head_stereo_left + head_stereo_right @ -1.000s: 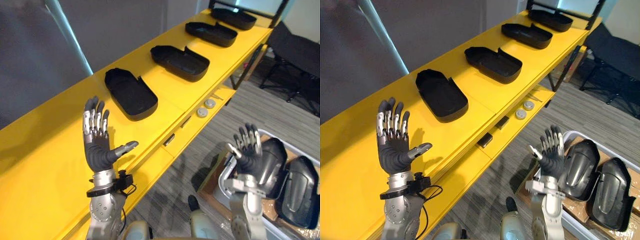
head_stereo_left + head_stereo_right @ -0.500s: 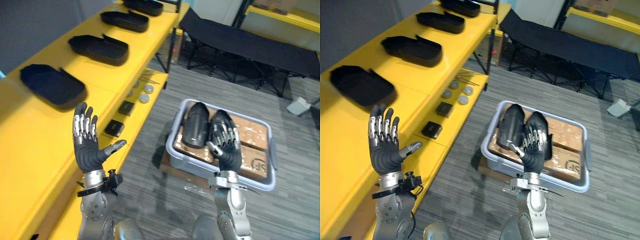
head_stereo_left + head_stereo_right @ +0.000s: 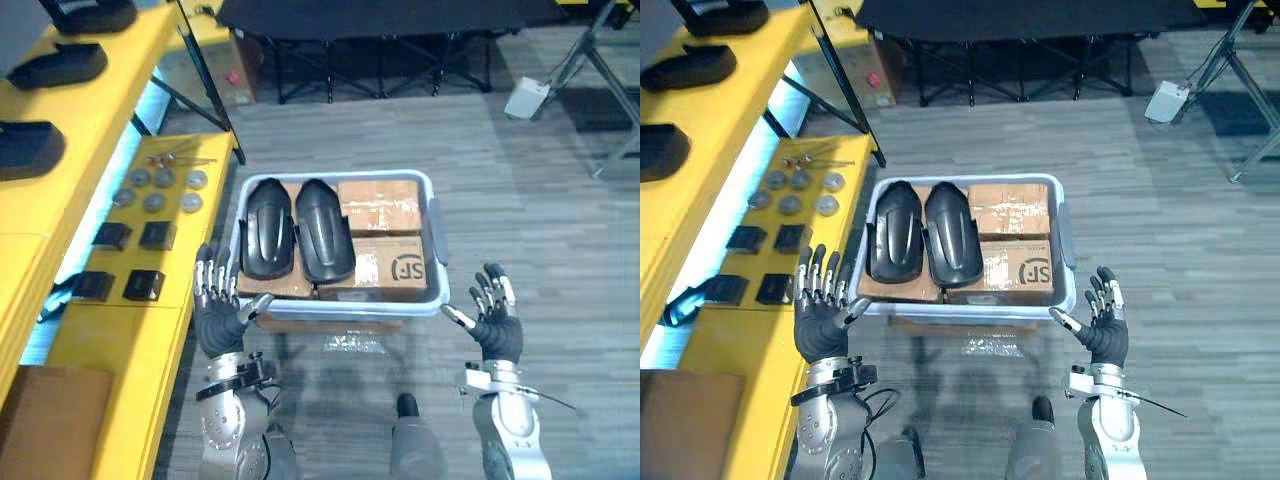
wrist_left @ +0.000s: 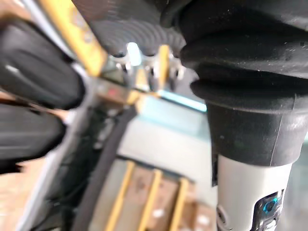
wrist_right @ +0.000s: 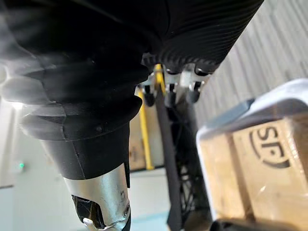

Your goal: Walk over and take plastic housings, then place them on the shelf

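Observation:
Two black plastic housings lie side by side in the left half of a grey-blue tub on the floor, on top of brown cardboard boxes. My left hand is raised with straight, spread fingers just off the tub's near left corner, holding nothing. My right hand is likewise open and empty off the tub's near right corner. More black housings rest on the yellow shelf at the far left.
The yellow shelf's lower level holds round metal discs and small black blocks. A brown box sits at the bottom left. A black folding cot stands beyond the tub. Grey plank floor lies open to the right.
The camera has swung from the shelf toward the floor, so the tub now lies straight ahead and the shelf sits at the left edge. Both hands stay open and empty.

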